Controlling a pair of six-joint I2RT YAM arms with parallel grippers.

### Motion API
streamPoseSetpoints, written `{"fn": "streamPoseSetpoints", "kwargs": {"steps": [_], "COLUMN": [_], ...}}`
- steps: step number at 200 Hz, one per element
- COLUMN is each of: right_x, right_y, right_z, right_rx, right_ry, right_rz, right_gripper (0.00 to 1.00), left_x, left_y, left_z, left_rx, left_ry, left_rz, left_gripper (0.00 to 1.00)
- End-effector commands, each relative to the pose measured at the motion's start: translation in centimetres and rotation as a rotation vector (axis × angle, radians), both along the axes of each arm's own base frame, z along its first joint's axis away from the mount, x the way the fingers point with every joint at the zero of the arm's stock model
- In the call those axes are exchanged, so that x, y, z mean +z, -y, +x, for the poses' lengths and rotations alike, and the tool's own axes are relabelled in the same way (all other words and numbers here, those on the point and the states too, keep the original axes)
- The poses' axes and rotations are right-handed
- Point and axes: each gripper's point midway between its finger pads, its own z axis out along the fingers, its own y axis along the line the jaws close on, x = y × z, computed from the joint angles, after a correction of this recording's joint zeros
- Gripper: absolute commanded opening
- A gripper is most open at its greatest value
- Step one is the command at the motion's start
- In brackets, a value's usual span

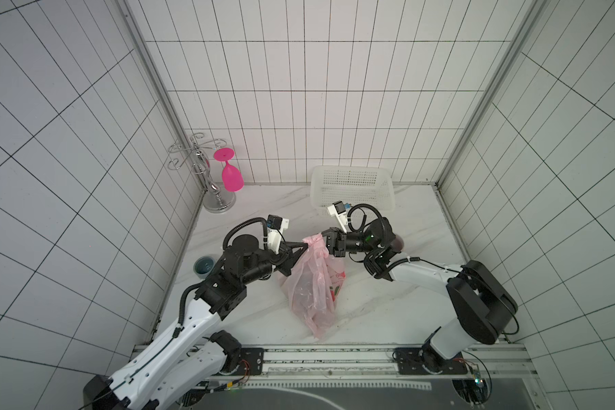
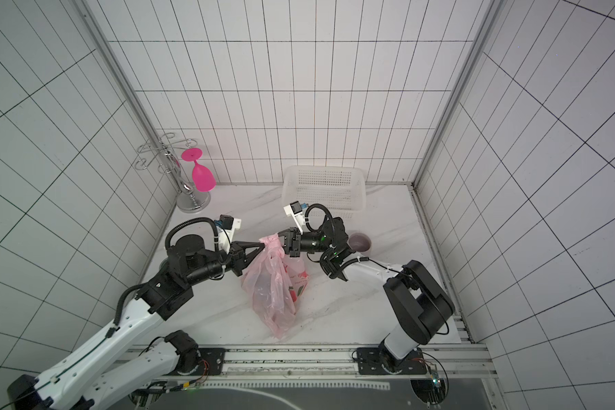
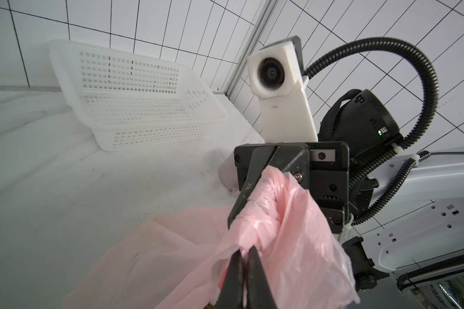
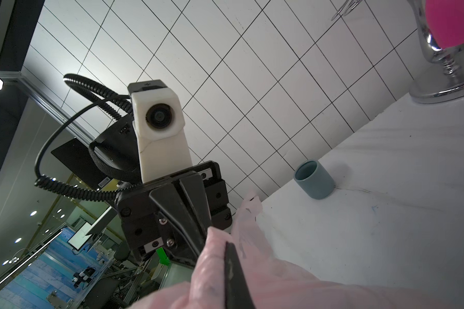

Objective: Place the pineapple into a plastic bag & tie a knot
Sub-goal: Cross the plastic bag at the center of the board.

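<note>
- Left wrist view: the left gripper is squeezed tight on a pink strip of the plastic bag, right by the knot
- The right gripper pinches the bunched top from the other side
- In both top views the bag hangs between them, its low end on the table
- Something red and white is inside, too blurry to name
- I think it is best to pull both strips apart slowly and evenly, because thin plastic can rip

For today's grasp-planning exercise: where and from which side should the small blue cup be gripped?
The blue cup stands upright with its mouth open, so probably pinch its thin wall at the rim, coming straight down from above.
</note>
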Motion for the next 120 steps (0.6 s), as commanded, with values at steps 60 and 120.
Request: {"fn": "streamPoseSetpoints", "kwargs": {"steps": [60,120], "right_x": [0.1,-1.1], "right_y": [2.3,8.5], "right_z": [4.8,6.7], "right_rx": [-0.255,-0.502], "right_ry": [0.124,0.138], "right_rz": [-0.23,-0.389], "right_gripper": [0.25,0.53], "left_x": [-0.9,-0.6], "left_y": [-0.5,0.0], "left_z": [0.2,0.1], "left_rx": [0.016,-0.012], "left_ry": [0.003,0.009], "left_rz": [0.025,0.021], "left_gripper": [0.0,0.0]}}
